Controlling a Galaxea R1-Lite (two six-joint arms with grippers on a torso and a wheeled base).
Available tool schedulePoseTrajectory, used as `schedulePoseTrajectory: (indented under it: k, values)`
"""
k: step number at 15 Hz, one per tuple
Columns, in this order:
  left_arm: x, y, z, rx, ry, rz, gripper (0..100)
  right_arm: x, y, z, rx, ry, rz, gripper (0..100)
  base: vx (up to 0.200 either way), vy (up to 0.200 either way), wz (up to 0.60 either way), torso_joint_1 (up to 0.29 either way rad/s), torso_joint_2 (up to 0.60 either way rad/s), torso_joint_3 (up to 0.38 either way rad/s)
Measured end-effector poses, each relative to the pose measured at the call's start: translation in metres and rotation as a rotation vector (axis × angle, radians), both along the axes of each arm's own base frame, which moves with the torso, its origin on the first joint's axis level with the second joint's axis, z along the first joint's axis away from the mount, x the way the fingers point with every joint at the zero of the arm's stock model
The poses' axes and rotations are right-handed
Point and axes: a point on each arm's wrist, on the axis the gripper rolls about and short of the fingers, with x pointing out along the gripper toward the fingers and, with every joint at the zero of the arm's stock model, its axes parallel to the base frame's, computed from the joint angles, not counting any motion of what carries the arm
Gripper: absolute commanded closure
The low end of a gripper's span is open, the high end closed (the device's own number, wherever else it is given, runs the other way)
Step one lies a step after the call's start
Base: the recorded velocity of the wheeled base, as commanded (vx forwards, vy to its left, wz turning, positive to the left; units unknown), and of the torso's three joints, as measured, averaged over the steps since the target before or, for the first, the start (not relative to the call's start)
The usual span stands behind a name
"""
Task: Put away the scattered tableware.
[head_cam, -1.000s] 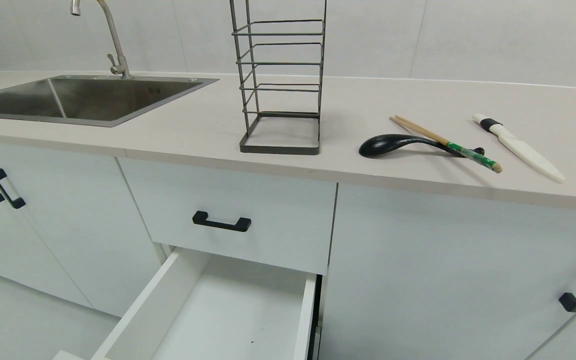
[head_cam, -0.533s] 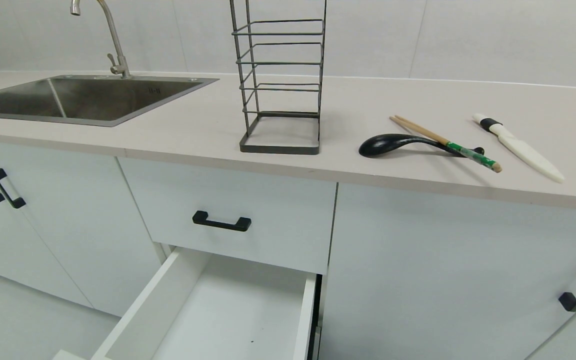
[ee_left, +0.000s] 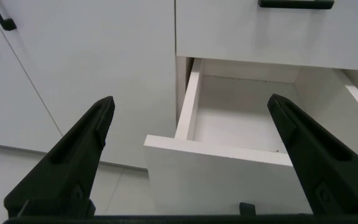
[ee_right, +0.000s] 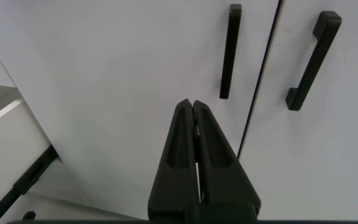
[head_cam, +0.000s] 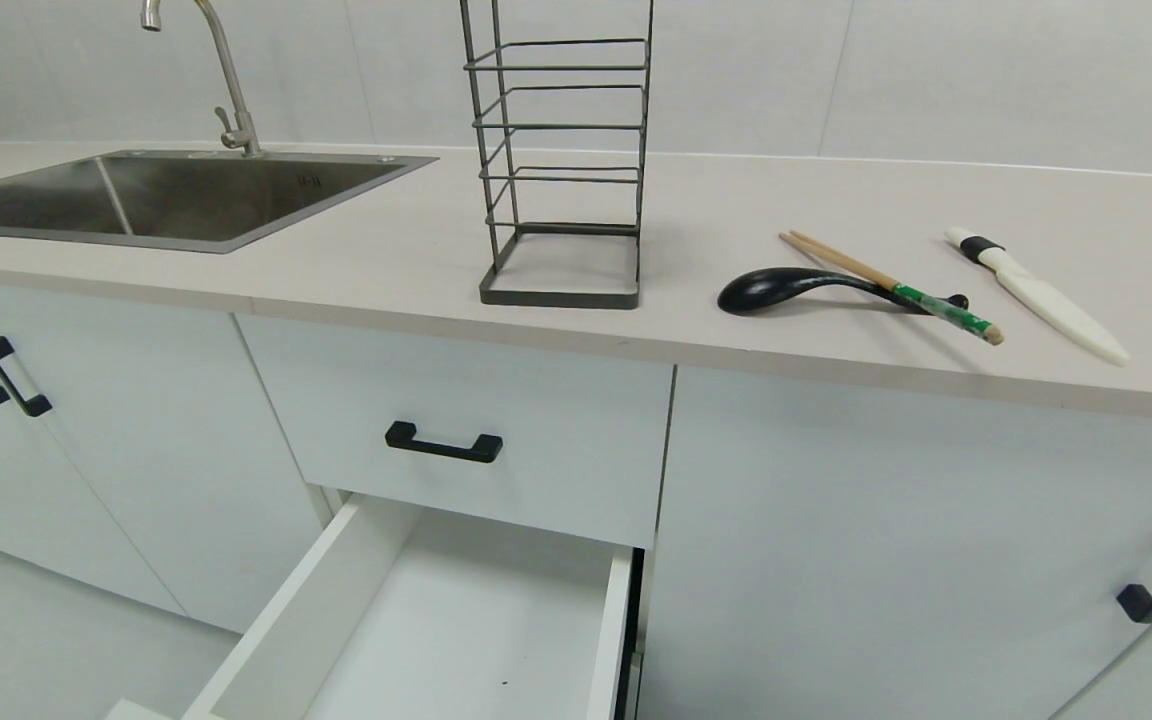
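Nothing moved; storing not begun.
Spoon [head_cam: 771, 288], chopsticks [head_cam: 886, 285], knife [head_cam: 1036, 295] at drawer's [head_cam: 281, 620] two o'clock; left tool [ee_left: 190, 102] released, right tool [ee_right: 192, 104] clenched.

Pale countertop [head_cam: 386, 250] — wire rack [head_cam: 556, 298], black spoon [head_cam: 766, 290], chopsticks [head_cam: 896, 288] across its handle, white knife [head_cam: 1041, 298].

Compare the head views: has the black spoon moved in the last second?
No. The spoon lies at the same spot right of the rack, its handle still under the chopsticks.
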Motion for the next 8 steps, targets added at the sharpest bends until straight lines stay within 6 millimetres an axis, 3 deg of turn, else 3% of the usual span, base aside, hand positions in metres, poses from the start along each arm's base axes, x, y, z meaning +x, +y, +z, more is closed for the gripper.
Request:
schedulePoseTrajectory:
  k: [2, 5, 8]
  values:
    - [0.0, 0.0, -0.0001, 0.0, 0.001, 0.0, 0, 0.0, 0.0, -0.0001, 0.001, 0.001, 0.0, 100, 0.0, 0.0, 0.0, 0.016, -0.07, -0.062]
    - [0.0, 0.0, 0.0001, -0.001, -0.001, 0.0, 0, 0.0, 0.0, 0.0002, 0.004, -0.002, 0.0, 100, 0.0, 0.0, 0.0, 0.084, -0.24, -0.268]
    - [0.0, 0.0, 0.0, -0.001, 0.0, 0.0, 0, 0.0, 0.0, 0.0001, 0.006, -0.001, 0.0, 100, 0.0, 0.0, 0.0, 0.118, -0.5, -0.305]
